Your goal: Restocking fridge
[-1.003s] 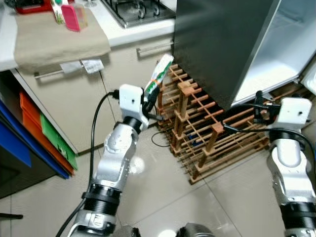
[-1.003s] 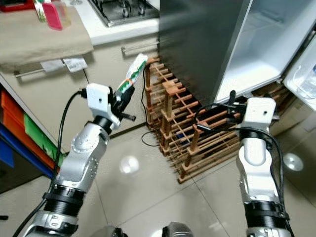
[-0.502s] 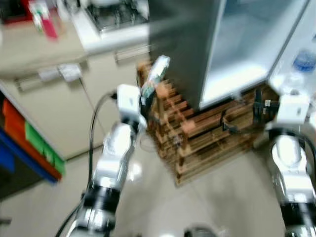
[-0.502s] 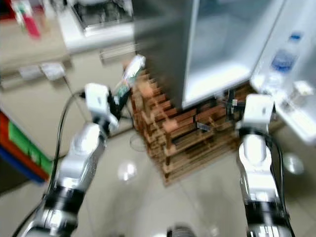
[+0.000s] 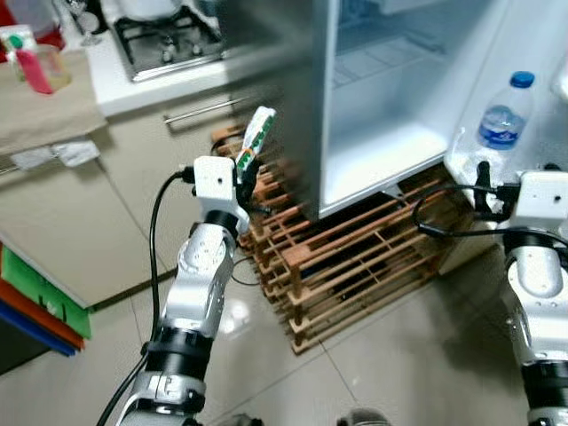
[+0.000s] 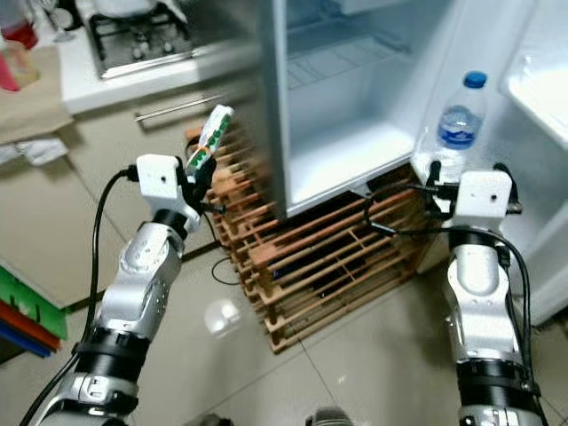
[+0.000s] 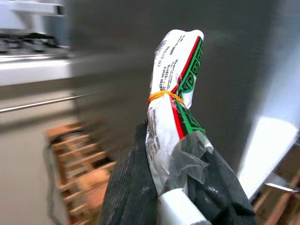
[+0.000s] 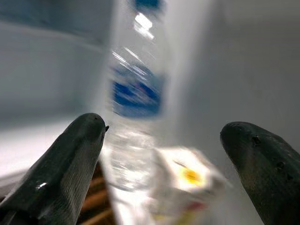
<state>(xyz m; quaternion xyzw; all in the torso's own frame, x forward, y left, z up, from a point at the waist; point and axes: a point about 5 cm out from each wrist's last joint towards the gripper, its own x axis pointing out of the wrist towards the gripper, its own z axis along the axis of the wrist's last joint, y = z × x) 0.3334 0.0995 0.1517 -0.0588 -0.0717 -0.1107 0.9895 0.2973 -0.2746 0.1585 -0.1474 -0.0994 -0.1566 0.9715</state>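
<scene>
My left gripper point(image 5: 246, 169) is shut on a white packet point(image 5: 256, 142) printed in green and red, bound by an orange rubber band point(image 7: 161, 96); it holds the packet upright beside the fridge's grey side wall point(image 5: 284, 98). The fridge point(image 5: 390, 133) stands open, its white compartment bare. A clear water bottle point(image 5: 499, 120) with a blue cap and label stands in the door shelf at the right. My right gripper point(image 8: 164, 140) is open, level with the bottle point(image 8: 136, 93) and a short way from it. A small white pack point(image 8: 187, 180) with a yellow mark lies beside the bottle.
A slatted wooden rack point(image 5: 355, 257) sits on the tiled floor under the fridge, with a black cable by it. To the left are the counter with a gas hob point(image 5: 169, 40), a beige cloth, a pink item point(image 5: 31, 67), cabinet fronts and coloured folders point(image 5: 35, 302).
The view has swung right, bringing the fridge's inside and the bottle into sight. The left gripper still holds the packet upright. The right gripper now faces the bottle.
</scene>
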